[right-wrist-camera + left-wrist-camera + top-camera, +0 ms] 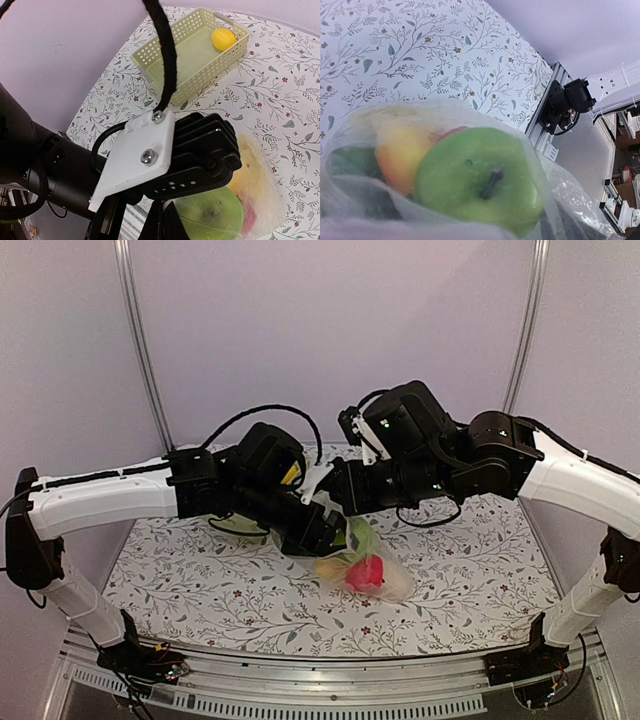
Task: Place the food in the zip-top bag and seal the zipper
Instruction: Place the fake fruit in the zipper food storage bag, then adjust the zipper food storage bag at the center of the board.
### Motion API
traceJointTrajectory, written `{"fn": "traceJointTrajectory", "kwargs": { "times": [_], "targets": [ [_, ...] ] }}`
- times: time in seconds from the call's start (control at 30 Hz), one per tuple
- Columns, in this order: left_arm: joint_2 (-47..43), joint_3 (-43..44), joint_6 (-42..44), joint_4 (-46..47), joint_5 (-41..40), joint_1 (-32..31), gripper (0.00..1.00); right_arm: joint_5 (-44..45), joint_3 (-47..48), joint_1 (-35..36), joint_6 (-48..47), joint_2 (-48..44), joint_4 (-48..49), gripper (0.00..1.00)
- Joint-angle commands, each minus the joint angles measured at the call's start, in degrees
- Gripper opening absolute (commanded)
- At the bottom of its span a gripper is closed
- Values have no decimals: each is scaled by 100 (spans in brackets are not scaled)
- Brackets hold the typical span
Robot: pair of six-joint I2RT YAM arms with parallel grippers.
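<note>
Left gripper (322, 536) and right gripper (352, 512) hang over the zip-top bag (392, 582) near the basket (190, 50) — the left clenched or released, I cannot tell, the right shut — and zipping now would strand the small yellow fruit (223, 39) inside that basket.

I count one clear zip-top bag (396, 585). Through its plastic I make out four toy foods: one green apple (475, 180), one red round fruit (366, 573), one yellowish piece (402, 150) and one dark green vegetable (350, 162). One pale lattice basket (210, 71) holds one small yellow fruit (223, 39). Arms, two: my left arm (110, 495) and my right arm (580, 480).
</note>
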Motion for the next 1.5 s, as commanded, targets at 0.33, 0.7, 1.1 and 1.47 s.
{"fn": "traceJointTrajectory", "kwargs": {
  "times": [0.33,0.7,1.1,1.47],
  "targets": [
    [-548,-147,20,-145,-238,-156,99,327,-196,-22,128,-279,505,0],
    [-2071,-165,119,-1110,-611,76,100,356,-206,-19,94,-367,482,0],
    [-1613,-203,-229,-1886,-1435,390,79,286,-197,-18,100,-351,487,0],
    [-1477,-471,-310,-1788,-1532,386,15,388,-188,-13,78,-338,472,0]
  ]
}}
